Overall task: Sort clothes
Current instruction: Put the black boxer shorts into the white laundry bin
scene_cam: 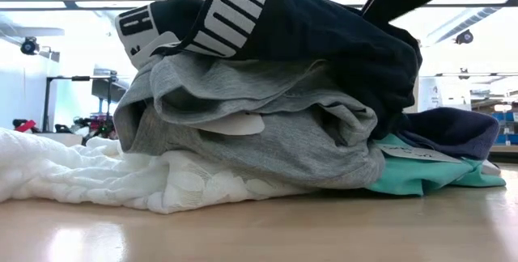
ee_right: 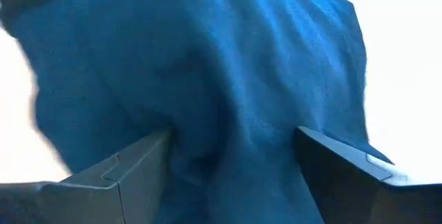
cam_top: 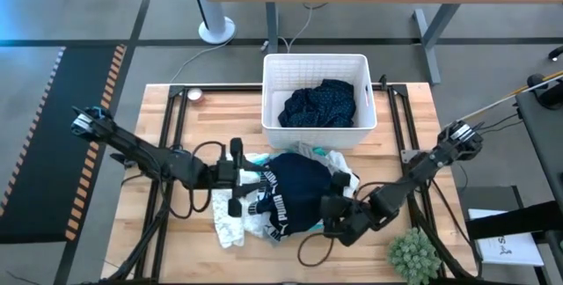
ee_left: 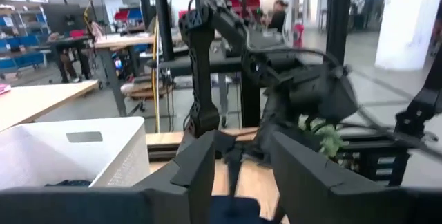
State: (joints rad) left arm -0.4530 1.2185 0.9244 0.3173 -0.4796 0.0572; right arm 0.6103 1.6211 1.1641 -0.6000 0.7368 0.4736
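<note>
Both of my pincers sit at the clothes pile in front of the white bin [cam_top: 318,65]. Left gripper [cam_top: 249,182] is at the pile's left edge, fingers spread with a clear gap in the left wrist view, and only a scrap of dark cloth shows low between them; I cannot tell whether it is caught. Right gripper [cam_top: 332,208] is at the pile's right edge, fingers [ee_right: 131,172] wide apart, with dark blue fabric [ee_right: 207,79] pressed into the gap but not pinched.

The pile has a dark navy garment [cam_top: 295,188] with a white-lettered black waistband [scene_cam: 235,11] on top. Under it, from the low view, lie a grey garment [scene_cam: 267,124], a white lacy piece [scene_cam: 97,173] on the wood, and a turquoise one [scene_cam: 421,177] (tag on it). The overhead view hides the grey almost wholly.

Inside the bin lies one navy patterned garment [cam_top: 318,105], bunched toward its front wall. The left wrist view shows only a sliver of it past the bin's side.

A small green plant [cam_top: 413,254] stands to the right of the pile, near the table's [cam_top: 176,241] front edge. The right wrist view is filled by cloth only in the middle, with bright, pale background on both sides.
</note>
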